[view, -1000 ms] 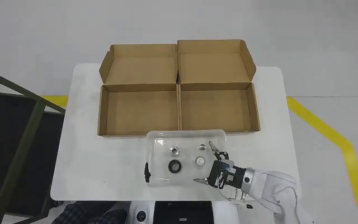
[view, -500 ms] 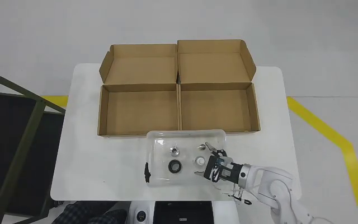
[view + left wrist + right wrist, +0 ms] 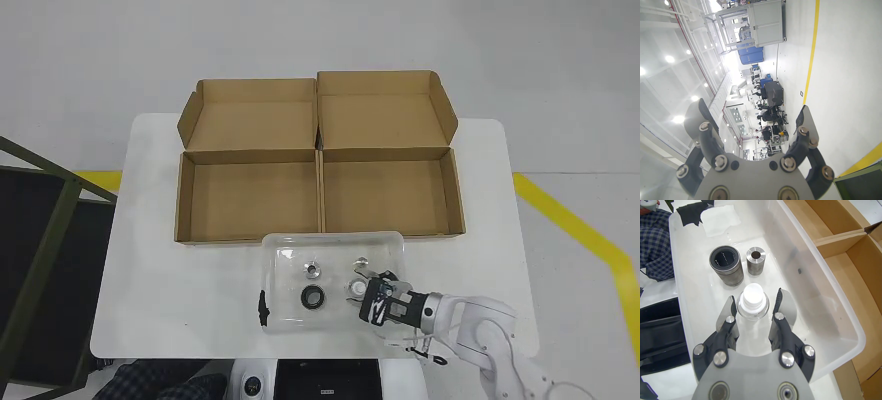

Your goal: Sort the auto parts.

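Observation:
A clear plastic bin (image 3: 333, 238) at the table's front holds four parts. A large dark linear bearing (image 3: 727, 265) (image 3: 314, 297) and a small steel bushing (image 3: 755, 263) (image 3: 313, 268) stand upright side by side. A white-capped part with a round clear base (image 3: 753, 292) (image 3: 355, 288) stands nearer the right arm. My right gripper (image 3: 755, 295) (image 3: 368, 290) is open inside the bin, one finger on each side of the white-capped part with small gaps. My left gripper (image 3: 753, 106) is open and holds nothing, pointing out at the room.
Two open cardboard boxes (image 3: 249, 200) (image 3: 388, 195) sit side by side behind the bin, lids folded back. The nearer box edge (image 3: 838, 236) runs close along the bin's wall. Black tape (image 3: 690, 214) and a white label mark the bin's left end.
The right gripper has moved down into the bin and now straddles the white-capped part. The parts have not moved.

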